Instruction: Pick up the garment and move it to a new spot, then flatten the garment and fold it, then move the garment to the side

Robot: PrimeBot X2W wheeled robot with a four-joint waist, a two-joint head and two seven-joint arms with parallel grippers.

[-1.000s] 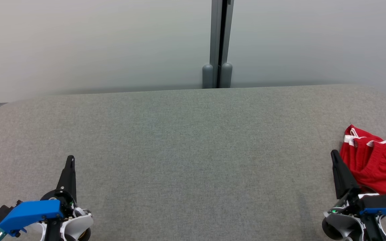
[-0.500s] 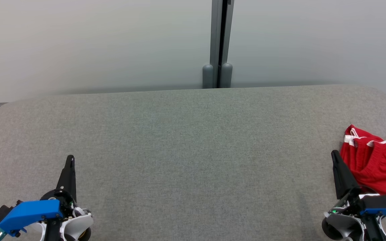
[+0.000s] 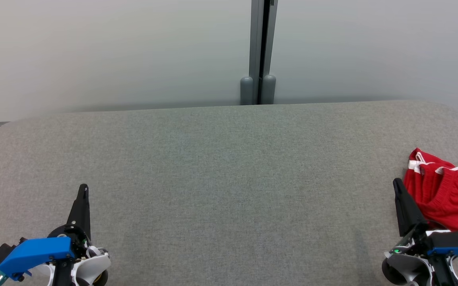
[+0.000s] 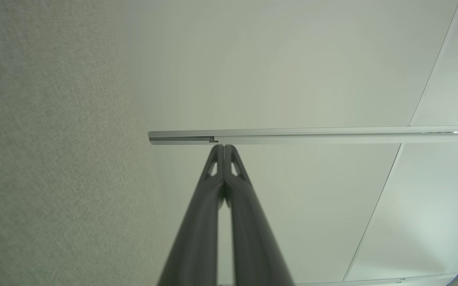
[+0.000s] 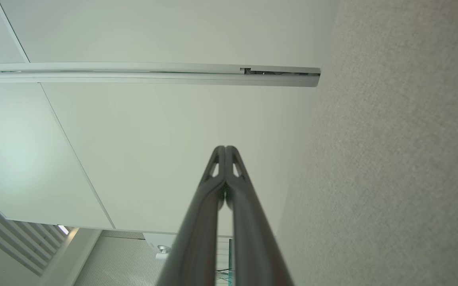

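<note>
While both arms rest low in the head view, a wide grey cloth-covered bench (image 3: pixel 229 178) fills the lower two thirds of the frame. A red garment (image 3: pixel 447 198) with white stripes lies rumpled at the far right edge of the frame, partly cut off by it. The left pincer (image 3: pixel 83 190) sits at lower left, its two dark fingers pressed together and holding nothing. The right pincer (image 3: pixel 397 184) sits at lower right, also closed and empty, just beside the garment's near-left edge. A grey metal post (image 3: pixel 259 51) splits the pale wall at top centre.

In the left wrist view, the closed fingers rise from bottom centre, with bench cloth down the left side and wall panels to the right.

In the right wrist view, the closed fingers again rise from bottom centre. The bench runs down the right side, and a sliver of red shows in the upper right corner.

This scene fits either a garment waiting to be carried to the open middle, or one already set aside after folding; its cut-off shape leaves that unsettled. The cloth looks limp, so any grip would likely hold best on the ribbed hem.

No brand, label or writing can be read.
</note>
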